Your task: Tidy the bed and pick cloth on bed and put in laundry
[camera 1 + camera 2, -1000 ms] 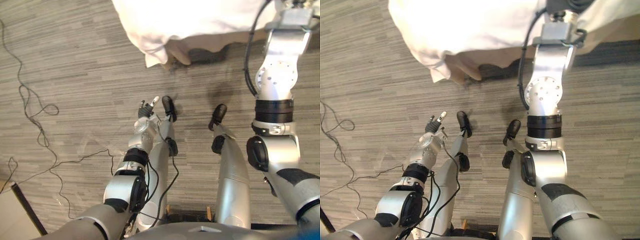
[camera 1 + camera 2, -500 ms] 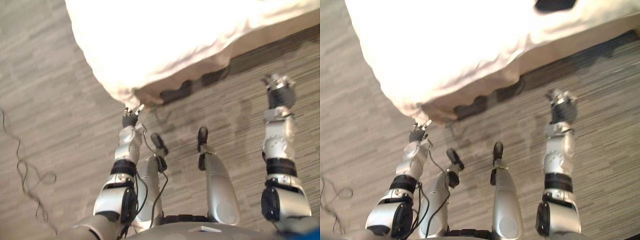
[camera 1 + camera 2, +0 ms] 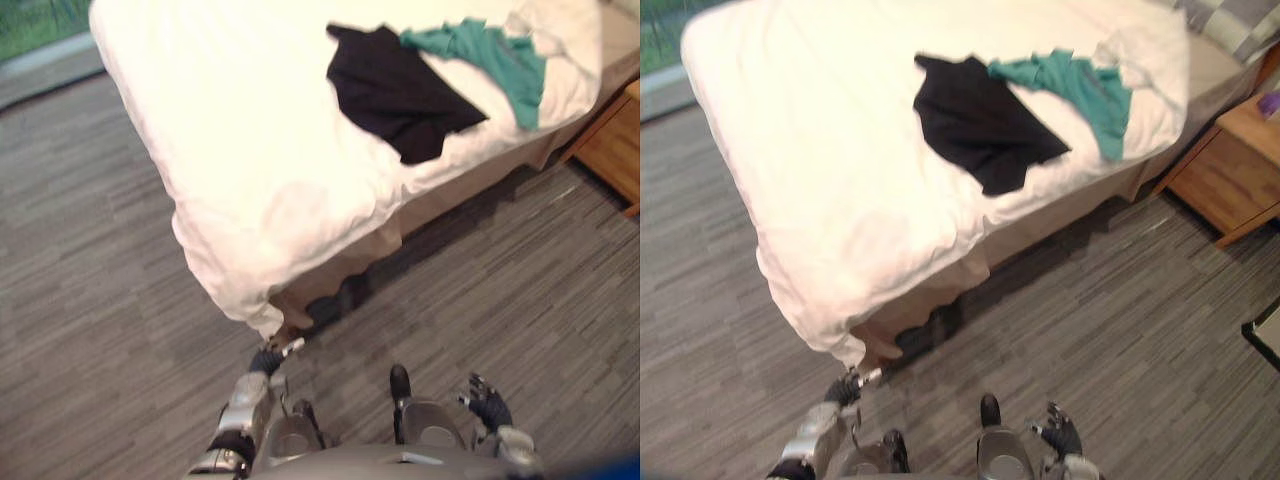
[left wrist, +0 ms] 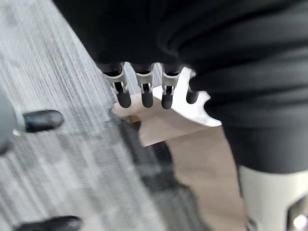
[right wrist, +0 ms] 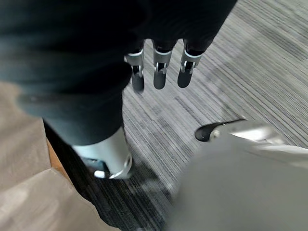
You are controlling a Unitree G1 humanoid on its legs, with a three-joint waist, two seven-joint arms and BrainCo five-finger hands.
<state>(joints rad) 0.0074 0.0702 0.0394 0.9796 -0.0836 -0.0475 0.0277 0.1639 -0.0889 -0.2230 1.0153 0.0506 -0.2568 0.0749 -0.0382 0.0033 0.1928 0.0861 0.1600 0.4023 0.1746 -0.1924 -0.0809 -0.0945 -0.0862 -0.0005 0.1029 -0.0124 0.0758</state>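
Note:
A black cloth [image 3: 398, 95] lies spread on the white duvet [image 3: 240, 150] of the bed, and a teal cloth [image 3: 488, 52] lies crumpled just beyond it, touching it. My left hand [image 3: 266, 359] hangs low over the carpet, just below the duvet's drooping corner [image 4: 192, 102]. Its fingers [image 4: 142, 90] are straight and hold nothing. My right hand [image 3: 489, 406] is low at the right above the floor, well short of the bed. The right hand's fingers [image 5: 159, 71] are also straight and empty.
A wooden nightstand [image 3: 1228, 168] stands right of the bed with a small purple thing [image 3: 1270, 103] on it. A dark-edged object [image 3: 1266, 330] shows at the far right. Grey striped carpet [image 3: 90, 300] runs along the bed's left side and in front of it.
The camera has swung up, so the bed top and both cloths now show. My right arm has come down from the bed's edge to low beside me. The left hand stays near the duvet corner.

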